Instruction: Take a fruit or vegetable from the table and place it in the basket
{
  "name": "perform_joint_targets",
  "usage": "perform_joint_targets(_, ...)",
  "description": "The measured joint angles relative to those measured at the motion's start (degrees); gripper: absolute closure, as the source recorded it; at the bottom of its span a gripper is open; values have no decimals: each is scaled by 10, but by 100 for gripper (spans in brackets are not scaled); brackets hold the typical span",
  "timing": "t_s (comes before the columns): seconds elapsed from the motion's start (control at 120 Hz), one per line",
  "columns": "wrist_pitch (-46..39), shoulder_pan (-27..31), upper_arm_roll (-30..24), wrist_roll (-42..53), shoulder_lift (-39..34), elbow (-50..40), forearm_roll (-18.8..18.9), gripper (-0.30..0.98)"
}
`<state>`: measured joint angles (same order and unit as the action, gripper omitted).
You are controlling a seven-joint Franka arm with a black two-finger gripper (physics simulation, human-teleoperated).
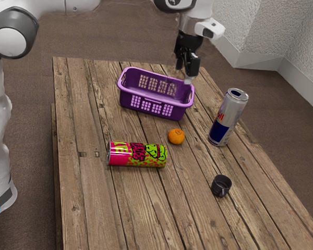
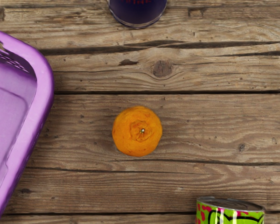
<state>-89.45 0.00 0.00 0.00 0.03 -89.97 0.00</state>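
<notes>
The gripper (image 1: pixel 184 72) hangs above the wooden table (image 1: pixel 88 208), its two fingers parted with a gap between them and nothing in their hold; taking the orange (image 1: pixel 176 136) as the centre of a clock face laid over the exterior view, the gripper is at about 12 o'clock; the orange sits on the planks, outside the purple basket (image 1: pixel 151 106), near it but not touching; the basket is at 11 o'clock; the blue-and-silver can (image 1: pixel 228 117) stands upright between 2 and 3; the small dark mug (image 1: pixel 221 186) is between 4 and 5; the pink-and-green can (image 1: pixel 137 154) lies on its side at 8.
</notes>
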Motion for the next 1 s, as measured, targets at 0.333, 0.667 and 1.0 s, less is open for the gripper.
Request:
perform_joint_targets(0.333, 31, -92, 192, 31, 13, 139, -34, 2)
perform_joint_targets(0.667, 103, 85, 128, 68, 57, 293, 23, 2)
perform_joint_targets(1.0, 199, -90, 115, 95, 73, 267, -45, 2)
